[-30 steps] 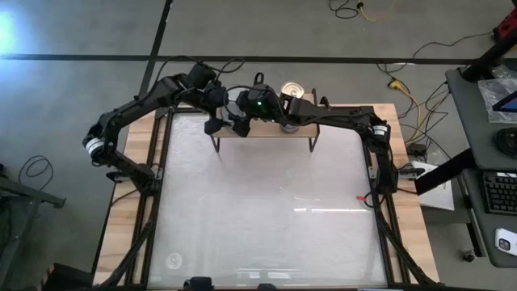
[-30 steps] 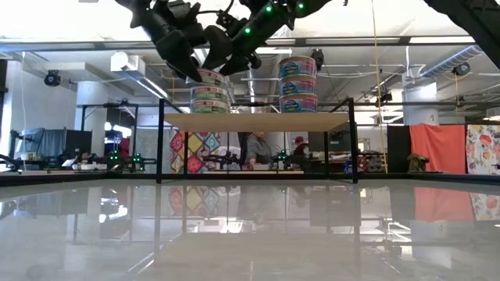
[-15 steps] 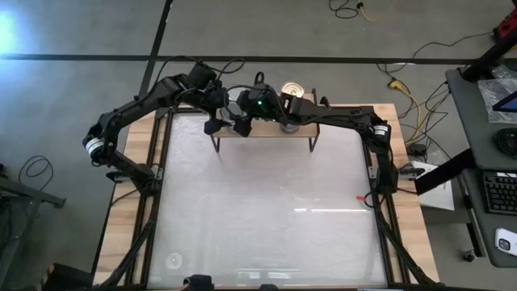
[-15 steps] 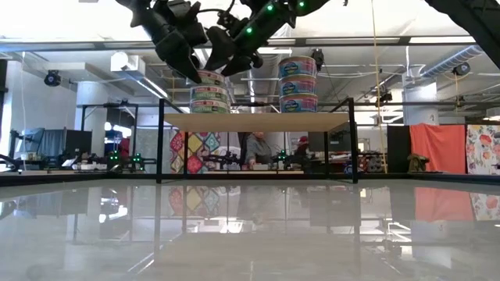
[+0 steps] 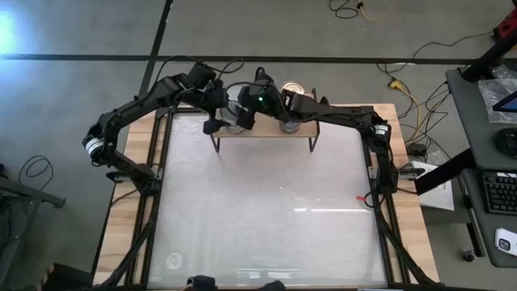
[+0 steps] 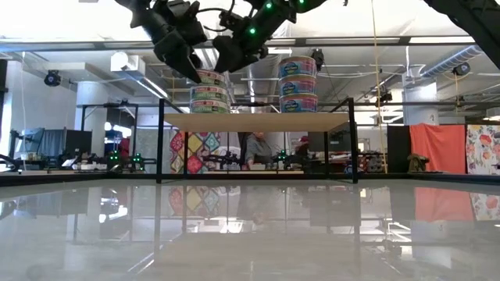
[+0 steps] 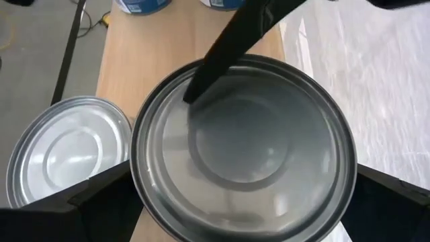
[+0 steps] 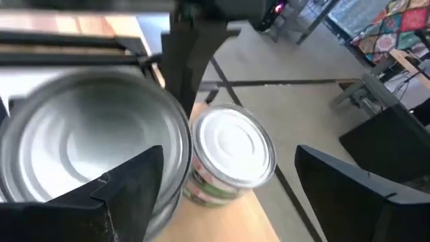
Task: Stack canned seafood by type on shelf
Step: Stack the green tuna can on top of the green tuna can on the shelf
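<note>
The table (image 5: 266,218), a pale glossy sheet in a wood-edged frame, is seen filling most of the high view. At its far edge the shelf (image 6: 256,121) is set, a light plank on thin black legs. 2 stacks of tins are carried on the plank in the low view: a left stack (image 6: 209,100) and, well apart to its right, a right stack (image 6: 298,84) of 3 labelled tins.

Both arms are reached in over the left stack. The left gripper (image 6: 181,61) is held at the top tin (image 7: 243,151) of that stack; in the left wrist view its dark fingers (image 7: 70,212) are seen on either side of the dull silver-grey lid, spread to the tin's width, though it cannot be told whether the rim is actually touched. A second silver-topped tin (image 7: 64,151) is seen just beside it on the plank.

The right gripper (image 6: 234,55) is held above and just right of the same stack. In the right wrist view its fingers (image 8: 131,185) are seen wide apart, with nothing between them, over a large grey lid and a smaller green-labelled tin (image 8: 232,158).
</note>
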Motion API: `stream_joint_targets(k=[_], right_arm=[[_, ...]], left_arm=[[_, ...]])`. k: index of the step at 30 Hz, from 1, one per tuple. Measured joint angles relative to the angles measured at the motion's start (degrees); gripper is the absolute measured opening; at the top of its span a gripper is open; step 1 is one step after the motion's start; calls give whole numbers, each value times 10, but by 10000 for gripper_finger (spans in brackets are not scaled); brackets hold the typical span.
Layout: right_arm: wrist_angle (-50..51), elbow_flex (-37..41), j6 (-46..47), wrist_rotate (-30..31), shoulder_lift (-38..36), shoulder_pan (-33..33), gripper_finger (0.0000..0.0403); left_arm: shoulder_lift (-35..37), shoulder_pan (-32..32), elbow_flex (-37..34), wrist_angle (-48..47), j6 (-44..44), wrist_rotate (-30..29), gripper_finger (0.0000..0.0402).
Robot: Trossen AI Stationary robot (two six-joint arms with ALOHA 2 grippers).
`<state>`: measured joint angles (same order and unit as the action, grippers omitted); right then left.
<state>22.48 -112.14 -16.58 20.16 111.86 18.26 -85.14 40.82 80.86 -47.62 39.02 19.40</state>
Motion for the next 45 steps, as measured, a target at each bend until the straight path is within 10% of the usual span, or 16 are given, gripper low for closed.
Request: stream_joint_targets(k=[45], right_arm=[[-79, 23, 35, -78, -1, -4, 321]], left_arm=[[-42, 32, 2, 22, 107, 101, 398]])
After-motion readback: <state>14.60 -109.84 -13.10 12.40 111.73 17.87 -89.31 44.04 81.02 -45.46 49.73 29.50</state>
